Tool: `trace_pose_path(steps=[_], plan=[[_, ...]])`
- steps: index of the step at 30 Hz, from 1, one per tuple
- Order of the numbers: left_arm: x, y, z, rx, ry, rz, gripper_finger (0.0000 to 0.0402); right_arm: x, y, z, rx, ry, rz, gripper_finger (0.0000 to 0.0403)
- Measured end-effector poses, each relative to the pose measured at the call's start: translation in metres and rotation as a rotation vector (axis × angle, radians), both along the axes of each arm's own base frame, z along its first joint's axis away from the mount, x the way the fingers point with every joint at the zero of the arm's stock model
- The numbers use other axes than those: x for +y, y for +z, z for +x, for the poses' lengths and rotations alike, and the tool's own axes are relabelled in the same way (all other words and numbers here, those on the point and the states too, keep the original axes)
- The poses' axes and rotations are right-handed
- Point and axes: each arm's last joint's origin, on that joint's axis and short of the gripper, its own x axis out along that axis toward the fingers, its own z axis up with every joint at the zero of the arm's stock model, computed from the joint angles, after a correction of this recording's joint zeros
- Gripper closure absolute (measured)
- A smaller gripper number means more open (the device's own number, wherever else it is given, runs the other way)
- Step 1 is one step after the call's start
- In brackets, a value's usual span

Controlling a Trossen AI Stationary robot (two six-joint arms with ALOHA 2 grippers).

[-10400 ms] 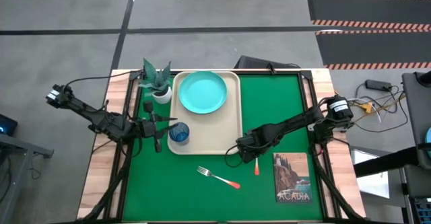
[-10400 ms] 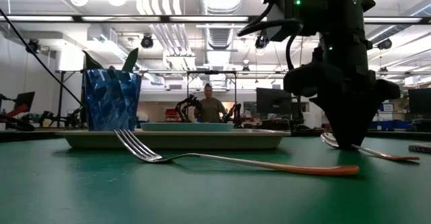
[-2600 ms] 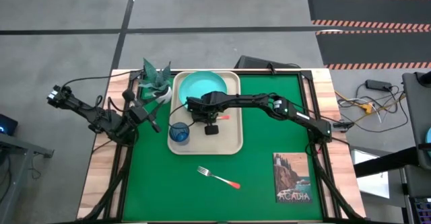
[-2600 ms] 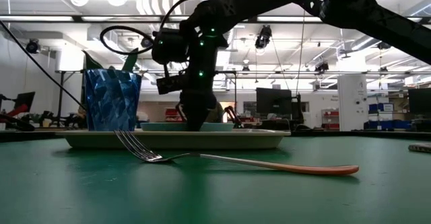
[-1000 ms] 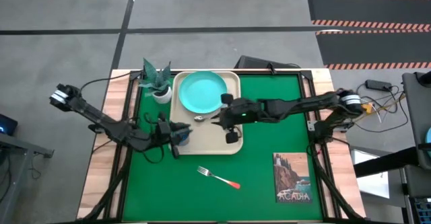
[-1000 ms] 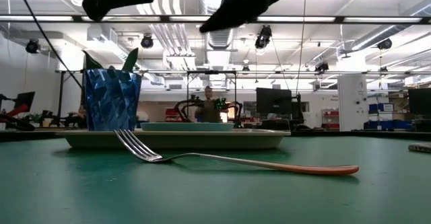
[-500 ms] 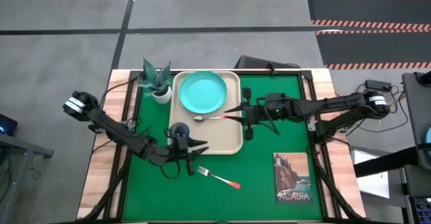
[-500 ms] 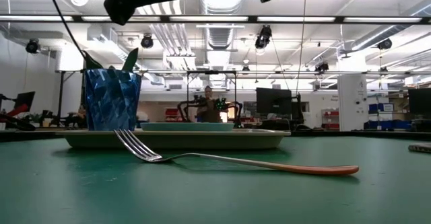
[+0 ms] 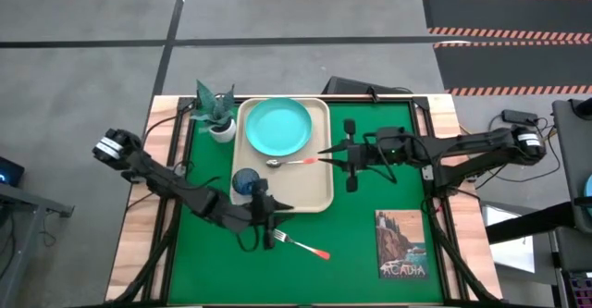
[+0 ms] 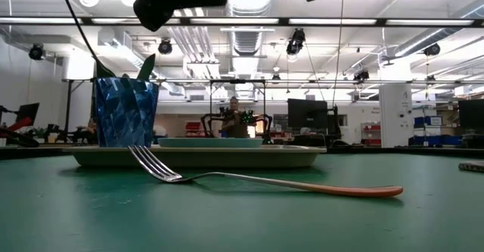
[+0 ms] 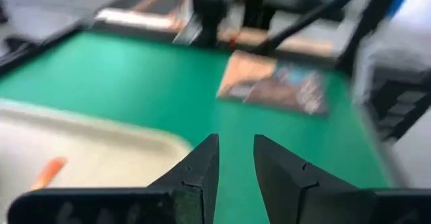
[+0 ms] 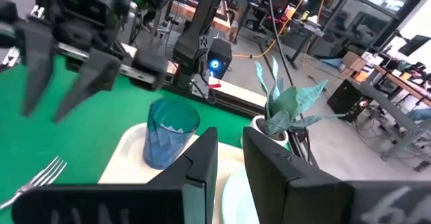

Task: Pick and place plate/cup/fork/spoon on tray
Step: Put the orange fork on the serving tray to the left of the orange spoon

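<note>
The beige tray [image 9: 314, 192] holds the teal plate [image 9: 277, 126], the blue cup [image 9: 244, 180] at its near left corner and the spoon [image 9: 291, 162], which lies flat at its middle. The fork [image 9: 301, 244] lies flat on the green mat, near of the tray, and also shows in the low view [image 10: 265, 180]. My left gripper [image 9: 282, 210] is open and empty, raised over the tray's near edge between cup and fork. My right gripper [image 9: 324, 152] is open and empty, raised at the tray's right edge beside the spoon's orange handle end.
A white pot with a green plant [image 9: 216, 112] stands at the tray's far left corner. A picture card [image 9: 402, 245] lies on the mat at the near right. Bare green mat [image 9: 379, 192] lies right of the tray. A person stands far off in the room [image 10: 233, 116].
My left gripper has gone from beside the cup toward the table's near right, toward the fork. My right gripper has risen from low over the mat to the tray's right edge. The spoon has gone from the mat onto the tray.
</note>
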Motion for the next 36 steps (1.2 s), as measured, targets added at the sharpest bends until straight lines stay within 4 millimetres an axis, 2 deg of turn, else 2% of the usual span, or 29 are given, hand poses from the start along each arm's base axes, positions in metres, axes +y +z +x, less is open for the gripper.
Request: trace_pose_path(steps=[3,8,15,21,26,36], plan=[[0.006,0.005,0.007,0.135,0.006,0.039,0.0322,0.000,0.001,-0.008,0.017,-0.002,0.011,0.0339],[0.013,0.011,0.022,0.276,-0.104,0.039,0.0322,0.000,0.004,-0.022,0.033,-0.007,0.038,0.0339],[0.024,-0.011,0.038,0.453,-0.193,0.089,0.0322,0.002,-0.003,-0.035,0.034,0.040,0.067,0.0339],[0.015,-0.039,0.045,0.558,-0.331,0.056,0.0322,0.002,-0.002,-0.041,0.020,0.033,0.112,0.0339],[0.010,-0.055,0.047,0.611,-0.371,0.044,0.0322,0.002,-0.005,-0.040,0.037,0.030,0.127,0.0339],[0.004,-0.053,0.051,0.545,-0.421,0.054,0.0322,0.002,-0.011,-0.034,0.059,0.029,0.118,0.0339]])
